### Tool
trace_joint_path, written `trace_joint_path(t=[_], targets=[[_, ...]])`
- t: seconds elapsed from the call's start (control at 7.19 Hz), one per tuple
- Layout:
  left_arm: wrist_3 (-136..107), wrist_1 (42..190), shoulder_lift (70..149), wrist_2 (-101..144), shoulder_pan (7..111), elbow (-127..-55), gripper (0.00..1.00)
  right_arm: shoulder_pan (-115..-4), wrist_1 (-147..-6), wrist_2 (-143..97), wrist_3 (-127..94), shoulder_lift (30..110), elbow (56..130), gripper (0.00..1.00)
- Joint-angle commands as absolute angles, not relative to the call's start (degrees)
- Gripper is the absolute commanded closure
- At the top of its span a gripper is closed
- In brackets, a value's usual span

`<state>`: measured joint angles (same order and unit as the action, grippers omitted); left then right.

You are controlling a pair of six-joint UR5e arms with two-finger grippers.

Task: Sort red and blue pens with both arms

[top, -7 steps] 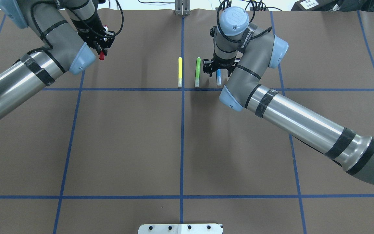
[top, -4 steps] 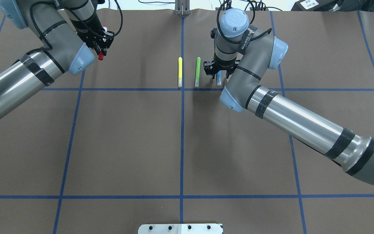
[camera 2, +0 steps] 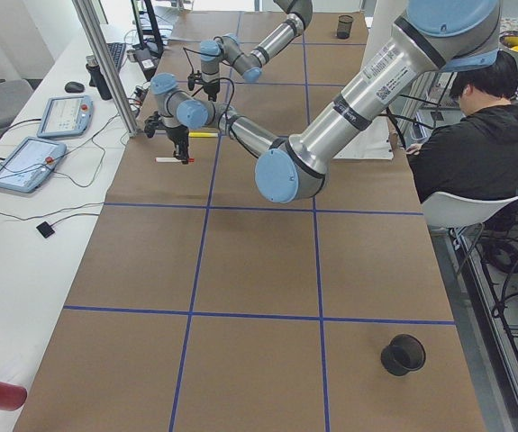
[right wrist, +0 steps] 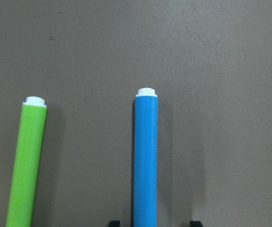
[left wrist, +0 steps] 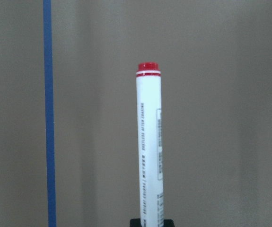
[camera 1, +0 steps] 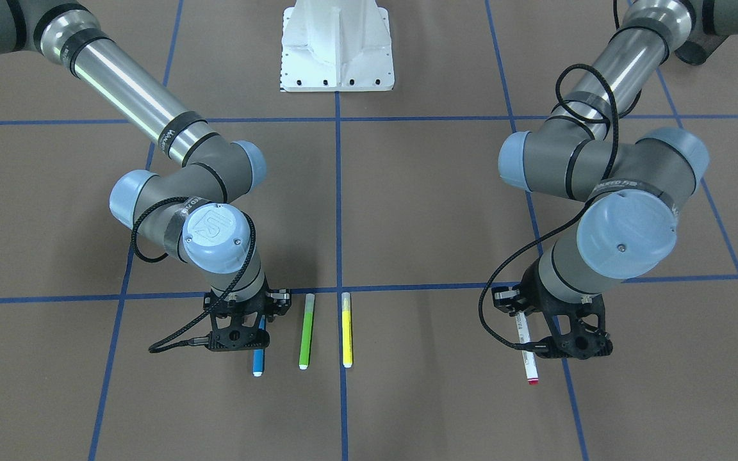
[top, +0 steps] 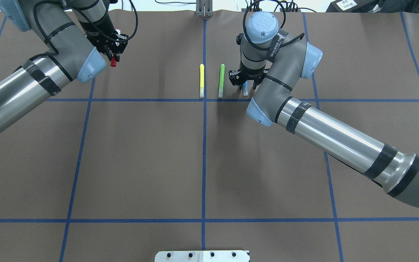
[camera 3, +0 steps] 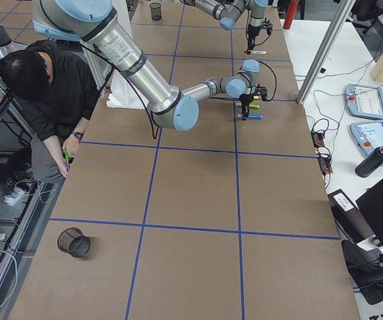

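Running roughly halfway, as a judgement: red pen out of the row, blue not yet lifted.

Front-facing view: the left arm's black two-finger gripper [camera 1: 539,346] is clenching the slim white-barrelled marker with red ends [camera 1: 526,349], well apart from the other markers on the robot's left side. It is hanging well over the brown paper table cover [camera 1: 407,211]. The right arm's black gripper [camera 1: 250,339] is straddling the blue-barrelled marker [camera 1: 257,366], which is lying flat just beside the green-barrelled marker [camera 1: 305,333], with the yellow-barrelled marker [camera 1: 346,330] next along.

Overhead view: a red tip is poking out under the left gripper. The blue barrel is mostly hiding under the right wrist.

Side views: both pens are showing too small to add anything.

Left wrist view: the white barrel with fine print is running up the centre, and black finger parts are sitting tight at its base.

Right wrist view: the smooth blue barrel with a white end plug is lying centred. Both fingertips are standing clear of it, so this gripper is released.

Remaining, likely: closing on the blue, carrying it right, and setting the red down.
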<state>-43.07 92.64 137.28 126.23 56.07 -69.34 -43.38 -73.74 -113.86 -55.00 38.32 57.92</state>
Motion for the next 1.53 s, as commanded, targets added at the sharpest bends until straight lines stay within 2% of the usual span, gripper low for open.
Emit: trace_joint_path(t=[0.0, 0.14, 0.28, 0.42, 0.56, 1.11, 1.25, 1.39], targets=[[-43.1, 92.6, 137.4, 126.2, 56.2, -69.3, 1.0, -42.9, -73.7, -113.8, -54.8, 38.2, 57.9, 0.47], [-43.1, 92.6, 137.4, 126.2, 56.2, -69.3, 1.0, -42.9, -73.7, -113.8, -54.7, 38.2, 57.9, 0.53], [-43.1, 92.5, 137.4, 126.3, 56.2, -69.3, 1.0, -42.9, -73.7, -113.8, -54.7, 38.2, 57.9, 0.54], [-43.1, 92.5, 137.4, 126.3, 56.2, -69.3, 1.0, -42.9, -73.7, -113.8, -54.8, 38.2, 57.9, 0.68], [-43.1, 92.5, 137.4, 126.3, 56.2, -69.3, 1.0, -42.9, -73.7, -113.8, -54.7, 38.2, 57.9, 0.99], [-43.1, 92.5, 137.4, 126.2, 56.2, -69.3, 1.0, -45.8, -74.4, -115.3, -52.7, 37.2, 60.2, 1.0], [-43.1, 92.5, 137.1, 126.1, 56.2, -70.0, 1.0, -48.0, -76.0, -118.0, -52.0, 38.0, 62.0, 1.0], [-43.1, 91.9, 135.3, 126.1, 57.5, -72.8, 1.0, -48.8, -81.3, -118.1, -46.8, 41.4, 67.4, 1.0]])
